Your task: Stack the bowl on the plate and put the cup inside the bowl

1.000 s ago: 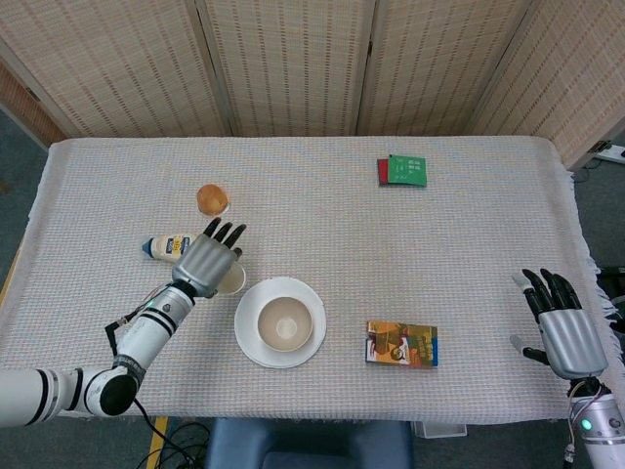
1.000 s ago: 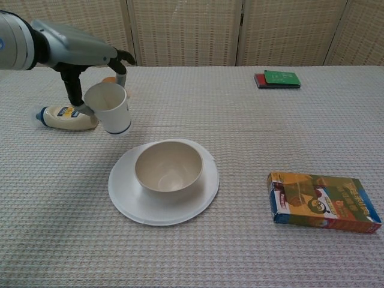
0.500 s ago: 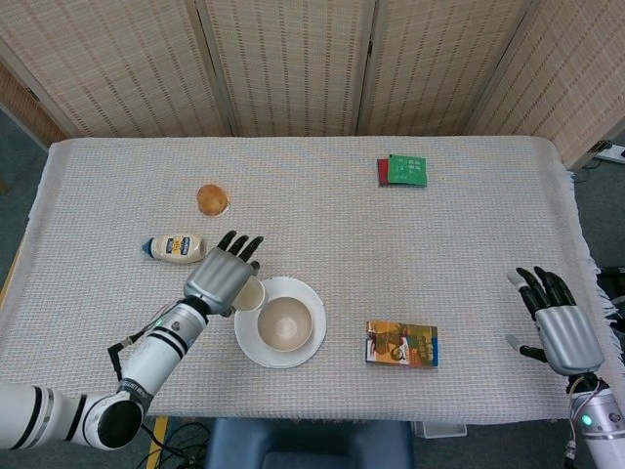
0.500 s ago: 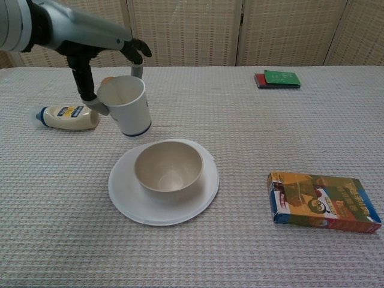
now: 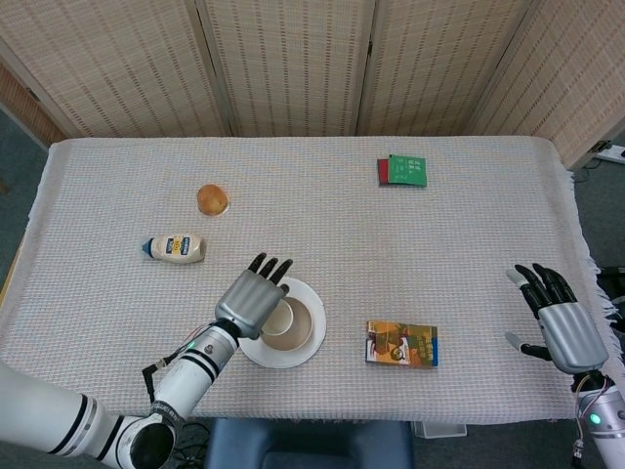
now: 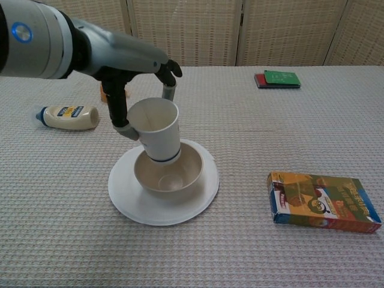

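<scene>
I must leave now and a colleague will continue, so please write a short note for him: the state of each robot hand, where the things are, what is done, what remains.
Left robot hand: holds the cup over the bowl, tilted, its base at the rim.
Right robot hand: open, holds nothing, near the table's right edge.
Done: bowl sits on the plate.
Left: lower the cup into the bowl, release.

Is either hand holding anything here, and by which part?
The left hand holds the white paper cup with a blue band by its upper side wall. The right hand holds nothing.
</scene>
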You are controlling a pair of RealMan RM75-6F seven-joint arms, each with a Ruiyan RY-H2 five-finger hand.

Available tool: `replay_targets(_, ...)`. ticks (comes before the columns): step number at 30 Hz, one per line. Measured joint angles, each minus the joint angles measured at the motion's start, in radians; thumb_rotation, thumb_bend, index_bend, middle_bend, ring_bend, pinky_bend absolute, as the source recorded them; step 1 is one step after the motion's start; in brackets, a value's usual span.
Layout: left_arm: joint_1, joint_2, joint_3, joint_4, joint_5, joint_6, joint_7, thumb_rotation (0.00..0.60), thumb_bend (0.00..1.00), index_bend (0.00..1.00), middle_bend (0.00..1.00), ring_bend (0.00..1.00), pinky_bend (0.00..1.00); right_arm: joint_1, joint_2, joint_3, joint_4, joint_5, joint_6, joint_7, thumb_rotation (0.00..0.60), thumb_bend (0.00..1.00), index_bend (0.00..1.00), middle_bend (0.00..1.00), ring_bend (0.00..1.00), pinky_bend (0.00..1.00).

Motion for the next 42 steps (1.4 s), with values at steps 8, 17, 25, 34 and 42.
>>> replay_targets(8,-0.036,-0.084,-0.014,0.081,-0.036,-0.014,0.017,0.600,0.23,0.46,0.00,0.00,0.06,-0.001,0.004,0.000,0.016,-0.003,0.018,0.030,0.600,0.16,0.09,0.08,0.00,0.08)
replay_targets(17,-0.038,-0.107,0.012,0.129,-0.022,-0.037,0.022,0.600,0.23,0.46,0.00,0.00,0.06,-0.022,0.015,-0.004,0.019,-0.011,0.059,0.048,0.600,0.16,0.09,0.08,0.00,0.08)
replay_targets(25,-0.021,-0.114,0.046,0.166,-0.008,-0.061,0.015,0.600,0.23,0.46,0.00,0.00,0.06,-0.026,0.015,-0.009,0.017,-0.019,0.069,0.040,0.600,0.16,0.09,0.08,0.00,0.08)
replay_targets(34,-0.001,-0.116,0.070,0.196,-0.010,-0.097,-0.006,0.600,0.23,0.46,0.00,0.00,0.06,-0.027,0.011,-0.007,0.015,-0.016,0.070,0.030,0.600,0.16,0.09,0.08,0.00,0.08)
replay_targets(42,0.006,-0.132,0.074,0.221,-0.006,-0.128,-0.025,0.600,0.23,0.46,0.00,0.00,0.06,-0.028,0.010,-0.006,0.017,-0.014,0.072,0.031,0.600,0.16,0.09,0.08,0.00,0.08)
